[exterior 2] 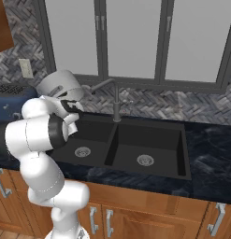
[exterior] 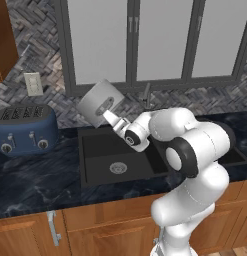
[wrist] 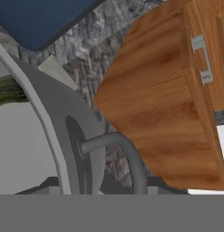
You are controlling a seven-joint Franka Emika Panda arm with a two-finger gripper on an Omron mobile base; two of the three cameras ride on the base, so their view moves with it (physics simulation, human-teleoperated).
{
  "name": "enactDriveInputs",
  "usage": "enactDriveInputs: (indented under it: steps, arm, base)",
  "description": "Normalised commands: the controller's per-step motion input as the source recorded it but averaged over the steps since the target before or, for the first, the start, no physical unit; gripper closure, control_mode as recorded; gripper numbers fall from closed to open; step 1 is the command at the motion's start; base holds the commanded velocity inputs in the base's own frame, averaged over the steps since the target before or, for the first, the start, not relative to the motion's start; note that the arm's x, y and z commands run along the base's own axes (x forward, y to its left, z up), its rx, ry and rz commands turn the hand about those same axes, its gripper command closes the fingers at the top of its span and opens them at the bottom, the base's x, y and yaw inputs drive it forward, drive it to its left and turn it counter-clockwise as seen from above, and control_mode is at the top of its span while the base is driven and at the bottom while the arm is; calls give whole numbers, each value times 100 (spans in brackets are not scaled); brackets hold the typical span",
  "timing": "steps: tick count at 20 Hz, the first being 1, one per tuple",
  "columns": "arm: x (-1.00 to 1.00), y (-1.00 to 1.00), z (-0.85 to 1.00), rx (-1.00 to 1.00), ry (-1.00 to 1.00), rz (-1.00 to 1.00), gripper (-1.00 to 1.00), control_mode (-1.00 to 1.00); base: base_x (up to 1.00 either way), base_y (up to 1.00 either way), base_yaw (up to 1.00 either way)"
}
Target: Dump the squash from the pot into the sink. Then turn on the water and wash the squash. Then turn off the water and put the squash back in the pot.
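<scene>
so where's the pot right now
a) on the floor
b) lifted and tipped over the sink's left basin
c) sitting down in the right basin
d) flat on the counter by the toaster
b: the pot hangs tilted in the air above the sink, held up at the end of the arm, with the squash still inside at its rim.

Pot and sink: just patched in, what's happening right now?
The arm has the pot lifted off the counter and tipped on its side above the left basin of the sink, with the gripper at the pot's rim by a loop handle. In the hand view the squash is inside the pot, so the dump is not done. Both basins look dry, with no water at the faucet. A blue toaster sits on the counter to the left.
</scene>
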Motion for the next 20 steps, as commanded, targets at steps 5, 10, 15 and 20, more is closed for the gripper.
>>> enactDriveInputs:
  steps: [5,10,15,20]
  arm:
    - [0,-19,5,12,0,2,100,-100]
    - [0,-15,1,12,-1,2,100,-100]
    - [-3,-11,1,11,-2,2,100,-100]
    - [-4,-7,3,9,-4,2,100,-100]
  base:
    - [0,0,0]
    - [0,0,0]
    - [0,0,0]
    - [0,0,0]
